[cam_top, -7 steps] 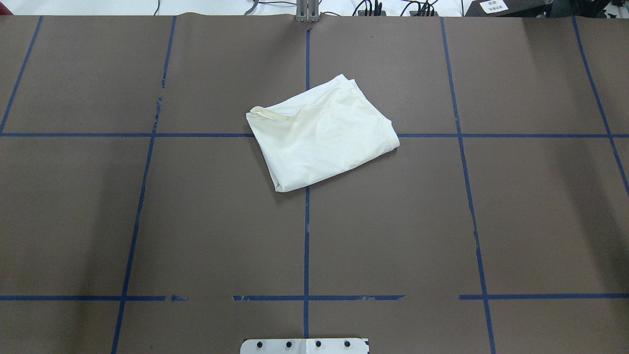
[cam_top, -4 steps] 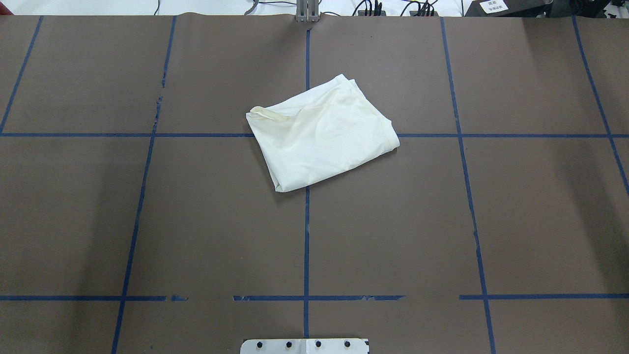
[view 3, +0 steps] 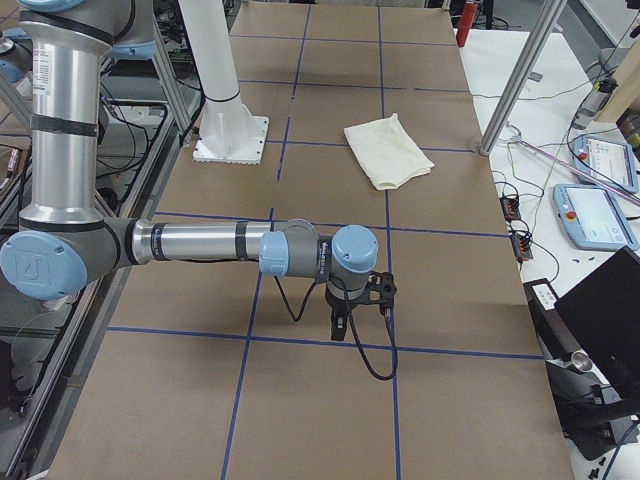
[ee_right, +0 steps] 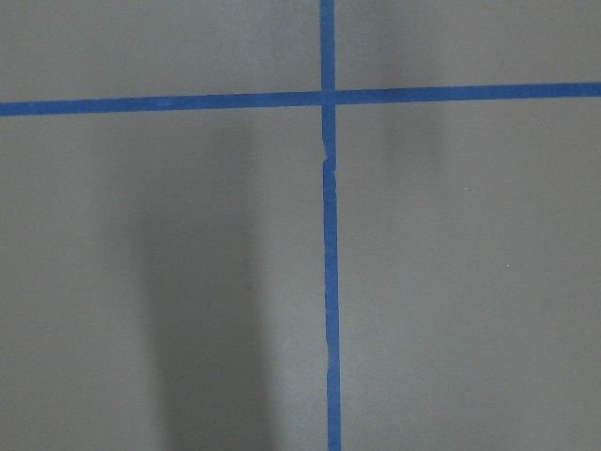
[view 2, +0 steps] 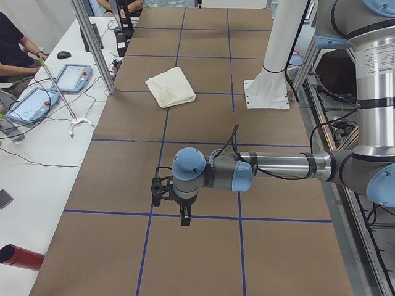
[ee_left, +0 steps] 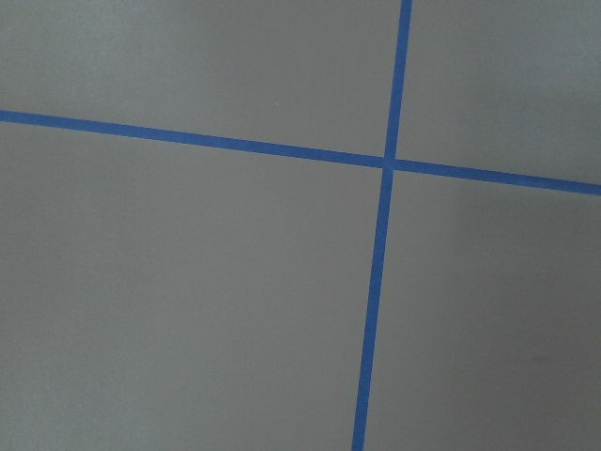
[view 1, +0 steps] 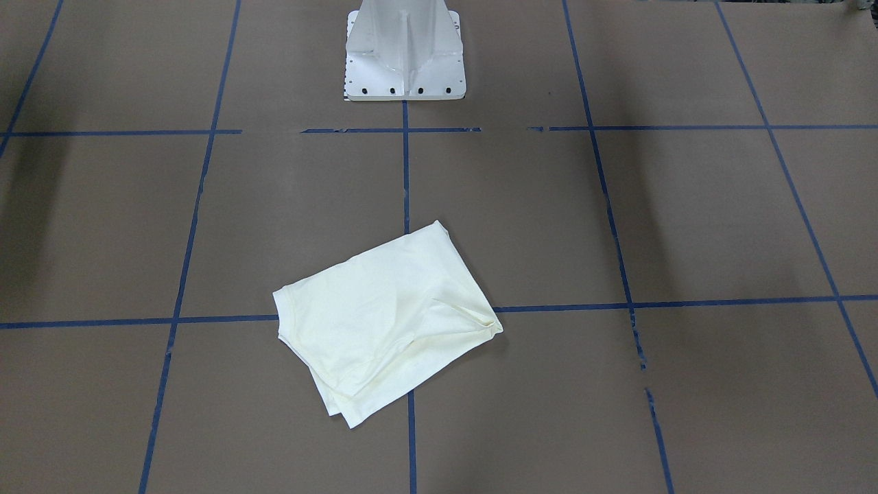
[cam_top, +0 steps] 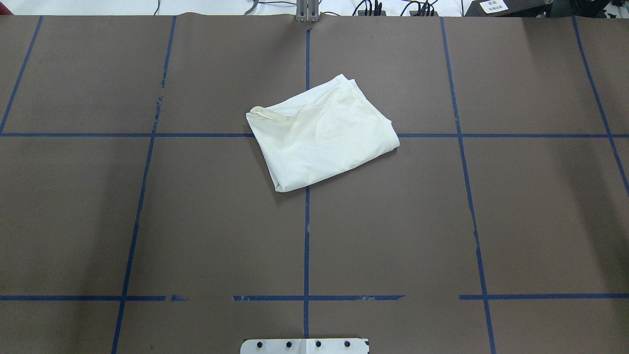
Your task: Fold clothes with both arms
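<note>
Lying folded at the upper centre of the overhead frame on the desk [cam_top: 147, 221], the shirt [cam_top: 322, 135] is likely light, soft and floppy, best pinched at a hemmed corner; the left fingers [view 2: 183, 214] and right fingers [view 3: 338, 325] are spread.

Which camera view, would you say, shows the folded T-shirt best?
The overhead exterior view: the T-shirt lies large, central, every edge visible. Front-facing shows it nearly as well; the side views show it small and distant; the wrist views miss it.
</note>
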Tool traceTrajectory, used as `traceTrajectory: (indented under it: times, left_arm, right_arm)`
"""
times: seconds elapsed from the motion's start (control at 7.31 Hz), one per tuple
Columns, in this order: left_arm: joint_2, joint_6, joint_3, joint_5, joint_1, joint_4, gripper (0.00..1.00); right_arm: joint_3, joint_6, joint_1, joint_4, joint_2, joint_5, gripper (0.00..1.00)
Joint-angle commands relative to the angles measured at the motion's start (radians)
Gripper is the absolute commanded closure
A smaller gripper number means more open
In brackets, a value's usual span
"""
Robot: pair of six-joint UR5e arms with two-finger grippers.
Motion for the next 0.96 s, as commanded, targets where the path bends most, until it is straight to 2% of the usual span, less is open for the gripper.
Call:
traceTrajectory:
  times: [0.0, 0.14, 0.41, 0.82]
  left_arm:
    - [0.0, 0.0, 0.01, 0.002, 0.002, -0.07, 0.0]
    - [-0.001, 0.002, 0.014, 0.002, 0.003, -0.075, 0.0]
    - [-0.007, 0.064, 0.014, 0.099, 0.002, -0.075, 0.0]
    - [-0.003, 0.066, 0.011, 0.098, 0.002, -0.067, 0.0]
  right_arm:
    - [0.005, 0.004, 0.0, 0.0, 0.005, 0.0, 0.0]
    - [0.005, 0.002, 0.0, 0.002, 0.005, 0.0, 0.0]
    - [0.006, 0.001, 0.0, 0.003, 0.012, -0.003, 0.0]
    - [0.002, 0.004, 0.0, 0.0, 0.013, -0.003, 0.0]
